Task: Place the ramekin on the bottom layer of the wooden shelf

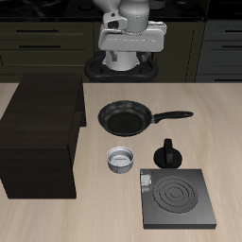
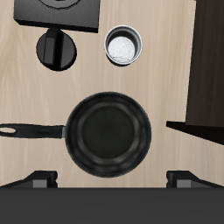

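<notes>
Gripper point(image 2: 112, 179) jaws spread apart, empty, raised above black frying pan point(image 1: 126, 118) near table's point(image 1: 113, 222) back edge. Ramekin point(image 1: 121, 159) upright mid-table, between wooden shelf point(image 1: 43, 132) and small black knobbed pot point(image 1: 169, 154). Stove plate point(image 1: 174, 198) near front edge.

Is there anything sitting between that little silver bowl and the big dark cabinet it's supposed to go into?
Nothing visible does. The ramekin stands on bare table just beside the wooden shelf. The frying pan lies farther back, the small black pot and stove plate on the ramekin's other side. The gripper hangs above the pan.
</notes>
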Controlling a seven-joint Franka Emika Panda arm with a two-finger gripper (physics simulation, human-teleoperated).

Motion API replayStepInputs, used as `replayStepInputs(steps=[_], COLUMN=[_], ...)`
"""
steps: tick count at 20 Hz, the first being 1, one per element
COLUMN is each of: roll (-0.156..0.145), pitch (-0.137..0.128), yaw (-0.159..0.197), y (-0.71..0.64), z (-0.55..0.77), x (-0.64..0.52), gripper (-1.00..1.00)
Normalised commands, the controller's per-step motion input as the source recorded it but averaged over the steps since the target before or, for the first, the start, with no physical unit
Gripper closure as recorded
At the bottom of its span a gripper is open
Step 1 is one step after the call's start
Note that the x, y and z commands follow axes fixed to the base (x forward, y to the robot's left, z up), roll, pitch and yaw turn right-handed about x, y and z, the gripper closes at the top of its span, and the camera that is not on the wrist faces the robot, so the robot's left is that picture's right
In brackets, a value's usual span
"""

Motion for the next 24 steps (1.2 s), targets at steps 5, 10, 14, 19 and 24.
replayStepInputs(steps=[5,10,14,19,24], roll=[-0.051,-0.020,-0.005,-0.004,0.024], pitch=[0.000,0.001,0.003,-0.002,-0.022], yaw=[-0.030,-0.006,0.012,0.021,0.000], y=[-0.06,-0.01,0.06,0.06,0.09], z=[0.03,0.03,0.05,0.04,0.10], x=[0.25,0.27,0.31,0.23,0.30], gripper=[-1.00,-1.00,-1.00,-1.00,-1.00])
